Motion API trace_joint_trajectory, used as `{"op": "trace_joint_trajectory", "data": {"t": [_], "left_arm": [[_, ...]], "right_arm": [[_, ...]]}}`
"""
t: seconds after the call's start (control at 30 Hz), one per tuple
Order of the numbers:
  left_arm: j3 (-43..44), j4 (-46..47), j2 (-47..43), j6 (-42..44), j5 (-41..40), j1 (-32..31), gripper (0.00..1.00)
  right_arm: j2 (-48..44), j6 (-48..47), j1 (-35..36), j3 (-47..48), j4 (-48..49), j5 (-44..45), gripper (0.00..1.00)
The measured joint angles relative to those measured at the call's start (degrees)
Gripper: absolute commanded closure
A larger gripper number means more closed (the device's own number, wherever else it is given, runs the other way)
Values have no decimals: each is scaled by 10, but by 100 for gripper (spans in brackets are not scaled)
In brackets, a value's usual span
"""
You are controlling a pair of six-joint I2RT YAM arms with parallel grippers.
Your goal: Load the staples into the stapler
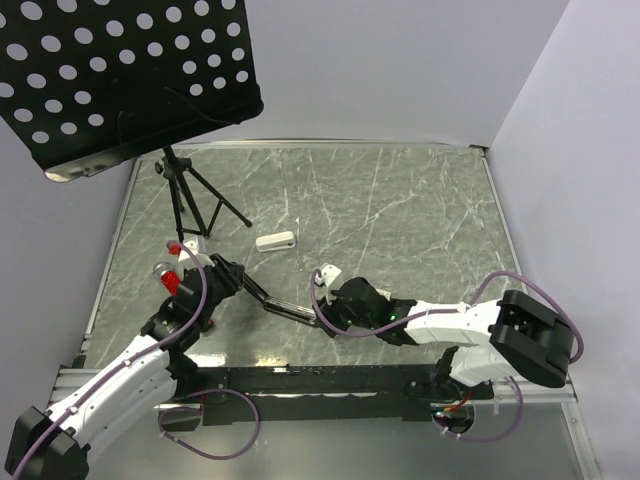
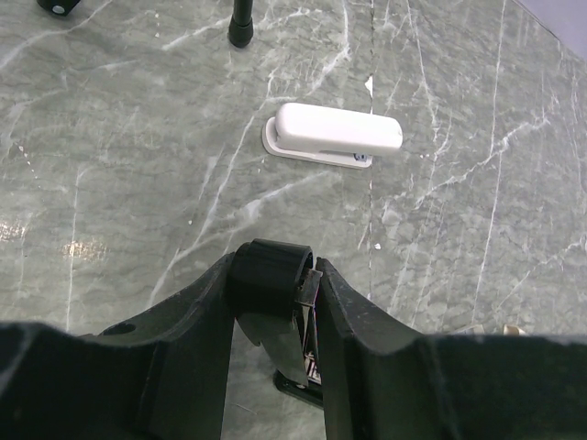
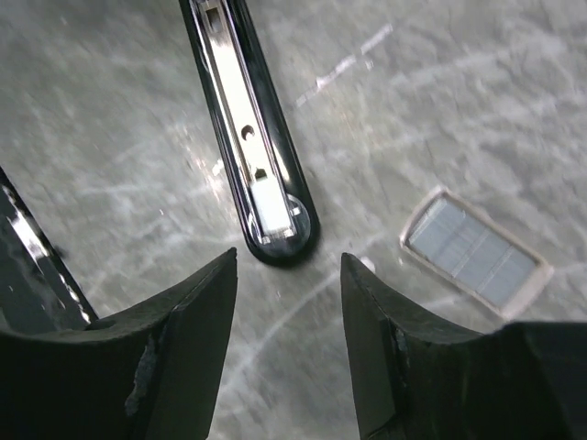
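Note:
A black stapler [image 1: 285, 305] lies opened out, its long magazine channel [image 3: 243, 119] stretching toward my right arm. My left gripper [image 1: 222, 280] is shut on the stapler's raised top cover. My right gripper [image 3: 286, 266] is open and empty. It hovers just short of the channel's rounded tip [image 3: 275, 225], where a pale metal piece sits inside. The staples [image 3: 472, 252] are a grey block in a small pale open tray, lying flat on the table to the right of my right fingers [image 3: 385, 321]. In the top view my right gripper [image 1: 325, 305] is at the channel's far end.
A white stapler [image 1: 275, 240] [image 2: 332, 135] lies closed on the marble table beyond the black one. A black perforated stand panel [image 1: 130, 70] on a tripod [image 1: 190, 200] stands at the back left. A black rail [image 1: 320, 380] runs along the near edge.

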Motion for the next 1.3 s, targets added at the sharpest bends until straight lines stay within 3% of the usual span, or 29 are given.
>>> {"op": "trace_joint_trajectory", "data": {"t": [0.23, 0.67, 0.97, 1.17, 1.3], "left_arm": [[0, -2, -7, 9, -1, -6, 99], [8, -1, -4, 32, 2, -29, 99], [10, 55, 16, 99, -65, -152, 93], [11, 102, 52, 141, -143, -251, 84], [21, 116, 84, 162, -181, -292, 73]], "right_arm": [[34, -7, 0, 2, 54, -17, 51], [72, -24, -1, 9, 67, -47, 85], [71, -32, -1, 14, 52, -52, 88], [69, -33, -1, 20, 35, -51, 88], [69, -33, -1, 20, 33, -52, 88]]}}
